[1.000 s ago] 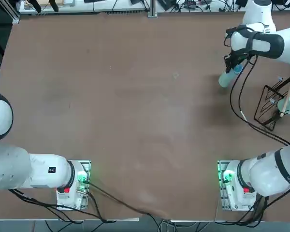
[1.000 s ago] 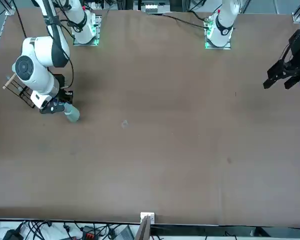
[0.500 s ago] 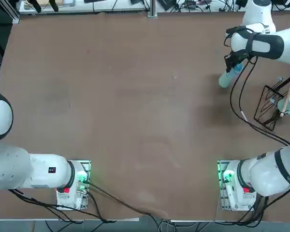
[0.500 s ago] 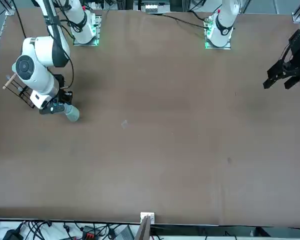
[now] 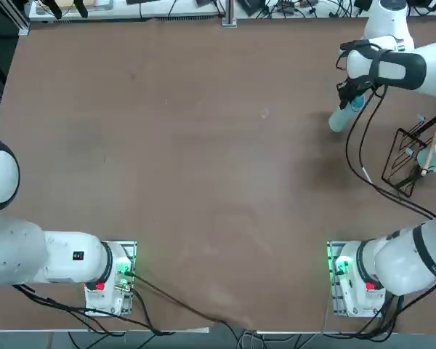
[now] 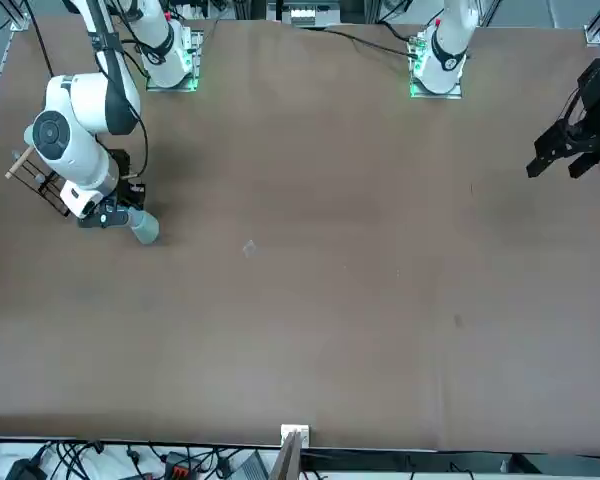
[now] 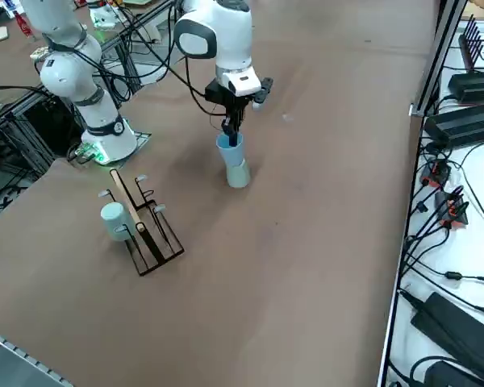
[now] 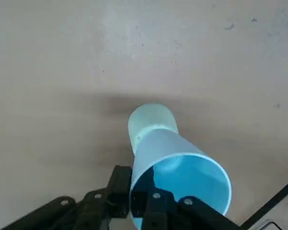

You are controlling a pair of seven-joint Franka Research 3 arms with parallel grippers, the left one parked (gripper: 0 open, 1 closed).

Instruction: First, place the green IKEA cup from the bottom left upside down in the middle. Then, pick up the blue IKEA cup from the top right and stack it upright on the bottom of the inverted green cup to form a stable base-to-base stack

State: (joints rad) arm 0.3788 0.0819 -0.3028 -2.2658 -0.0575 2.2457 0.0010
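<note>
Right gripper pinched closed on rim of upright blue IKEA cup, seated base-to-base on inverted green IKEA cup standing on brown table, at far right of tabletop in top view, near wire rack bearing whitish-teal piece.

Blue cup upright atop inverted green cup, base-to-base.

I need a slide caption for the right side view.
Right gripper shut on blue IKEA cup, upright atop inverted green IKEA cup.
</note>
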